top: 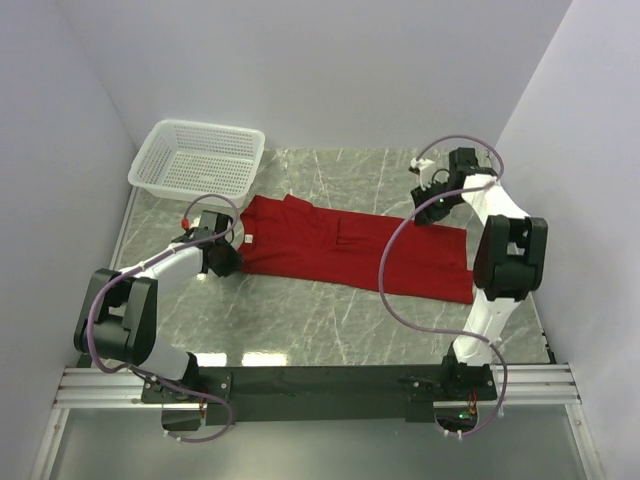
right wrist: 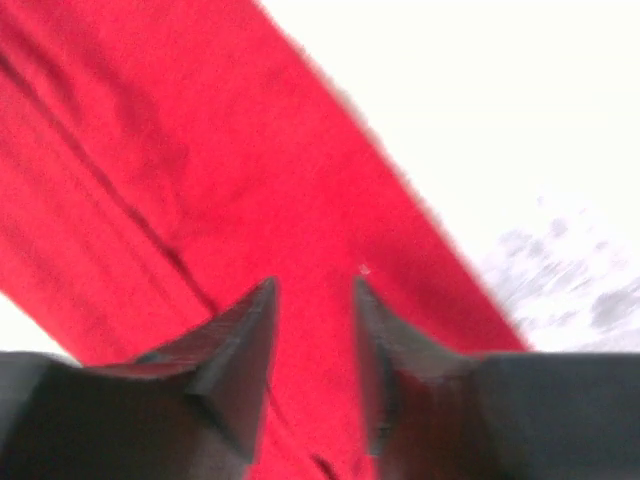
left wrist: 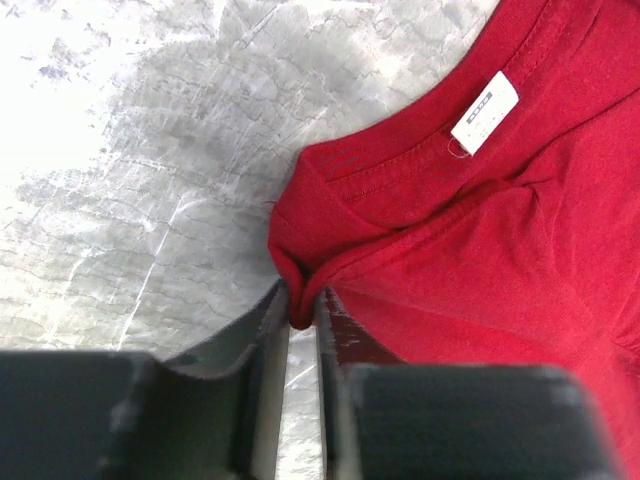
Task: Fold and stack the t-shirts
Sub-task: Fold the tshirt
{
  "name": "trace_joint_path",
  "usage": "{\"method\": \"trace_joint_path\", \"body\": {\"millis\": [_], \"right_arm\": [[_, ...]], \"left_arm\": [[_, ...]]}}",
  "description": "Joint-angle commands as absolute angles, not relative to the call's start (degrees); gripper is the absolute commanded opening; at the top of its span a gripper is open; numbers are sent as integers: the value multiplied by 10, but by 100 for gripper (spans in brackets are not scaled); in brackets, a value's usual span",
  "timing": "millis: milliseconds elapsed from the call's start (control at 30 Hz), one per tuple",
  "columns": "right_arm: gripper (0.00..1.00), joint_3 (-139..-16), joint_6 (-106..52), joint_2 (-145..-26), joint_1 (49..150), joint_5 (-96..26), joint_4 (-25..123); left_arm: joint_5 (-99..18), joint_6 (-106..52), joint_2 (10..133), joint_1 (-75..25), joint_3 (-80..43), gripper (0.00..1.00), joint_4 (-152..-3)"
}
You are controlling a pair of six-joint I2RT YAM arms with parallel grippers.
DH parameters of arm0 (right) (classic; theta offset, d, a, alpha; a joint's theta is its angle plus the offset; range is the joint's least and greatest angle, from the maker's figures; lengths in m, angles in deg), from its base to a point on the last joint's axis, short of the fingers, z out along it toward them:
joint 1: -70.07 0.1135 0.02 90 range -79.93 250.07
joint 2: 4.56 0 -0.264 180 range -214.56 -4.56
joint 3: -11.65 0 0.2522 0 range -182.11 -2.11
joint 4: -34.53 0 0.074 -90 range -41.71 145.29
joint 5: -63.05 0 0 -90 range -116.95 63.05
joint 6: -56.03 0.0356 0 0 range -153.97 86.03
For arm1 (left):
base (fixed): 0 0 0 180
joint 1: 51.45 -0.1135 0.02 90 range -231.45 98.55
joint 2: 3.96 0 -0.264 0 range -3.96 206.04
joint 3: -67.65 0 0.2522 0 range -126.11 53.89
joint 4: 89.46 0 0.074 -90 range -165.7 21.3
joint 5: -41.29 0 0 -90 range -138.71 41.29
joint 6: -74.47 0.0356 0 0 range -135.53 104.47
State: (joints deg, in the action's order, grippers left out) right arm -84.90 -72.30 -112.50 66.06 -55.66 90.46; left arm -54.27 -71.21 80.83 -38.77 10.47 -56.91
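One deep-red t-shirt (top: 350, 255) lies as a long band across the table, collar end to the left. In the left wrist view its white neck label (left wrist: 485, 112) shows by the collar. My left gripper (left wrist: 301, 305) is shut on a pinched fold of the t-shirt (left wrist: 480, 260) at the shoulder corner; from above, the left gripper (top: 232, 256) sits at the cloth's left end. My right gripper (top: 430, 207) hovers over the shirt's far right edge. In its blurred wrist view the right gripper (right wrist: 312, 285) is open over the red cloth (right wrist: 200, 170), with nothing between its fingers.
A white mesh basket (top: 200, 155) stands at the back left, just beyond the shirt's collar end. The marble tabletop (top: 330, 325) is bare in front of the shirt. White walls close in on the left, back and right.
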Motion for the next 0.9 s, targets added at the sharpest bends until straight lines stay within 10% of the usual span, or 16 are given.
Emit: {"method": "trace_joint_path", "body": {"millis": [0, 133, 367, 867], "right_arm": [[39, -920, -700, -1163, 681, -544, 921], [13, -951, -686, -1193, 698, -547, 934], [8, -921, -690, -1203, 729, -495, 908], [0, -942, -667, -1259, 737, -402, 899]], "left_arm": [[-540, -692, 802, -391, 92, 23, -564], [-532, -683, 788, -391, 85, 45, -554], [-494, -669, 657, -391, 110, 67, -549], [-429, -716, 703, -319, 94, 61, -596]]}}
